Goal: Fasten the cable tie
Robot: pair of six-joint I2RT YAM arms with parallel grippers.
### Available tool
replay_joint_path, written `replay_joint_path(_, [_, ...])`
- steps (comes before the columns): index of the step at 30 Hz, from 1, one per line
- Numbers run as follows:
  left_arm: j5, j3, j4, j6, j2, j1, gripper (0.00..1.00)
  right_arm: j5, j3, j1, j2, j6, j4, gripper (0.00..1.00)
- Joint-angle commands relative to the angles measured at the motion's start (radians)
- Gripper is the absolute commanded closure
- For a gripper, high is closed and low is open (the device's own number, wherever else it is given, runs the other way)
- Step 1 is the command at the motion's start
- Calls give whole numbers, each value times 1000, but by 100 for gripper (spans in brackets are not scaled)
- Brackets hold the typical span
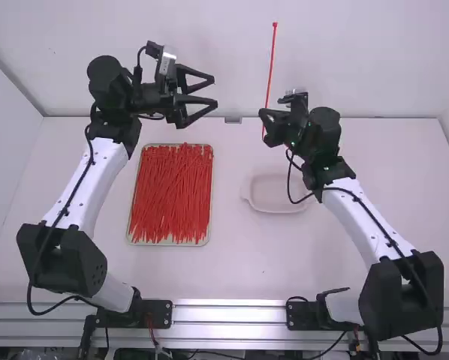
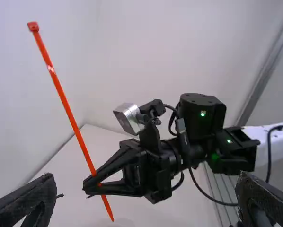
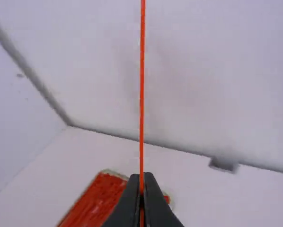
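While the right gripper (image 3: 141, 191) pinches the tie (image 1: 269, 75) near its tail, holding it upright, the left gripper (image 1: 209, 91) hangs wide open, empty. Both sit above the table (image 1: 232, 255).

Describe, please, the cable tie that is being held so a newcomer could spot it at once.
Look to the right arm's gripper, raised over the back of the white table. Pinched in it is one red cable tie, standing nearly upright, head at the top. The other red ties lie heaped flat in the tray.
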Motion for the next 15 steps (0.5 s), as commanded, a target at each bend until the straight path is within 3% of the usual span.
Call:
replay_joint_path(1, [-22, 23, 8, -34, -6, 27, 1, 242, 42, 43, 3, -29, -26, 100])
replay_joint_path(15, [-22, 23, 8, -43, -6, 49, 1, 902, 52, 291, 3, -150, -126, 100])
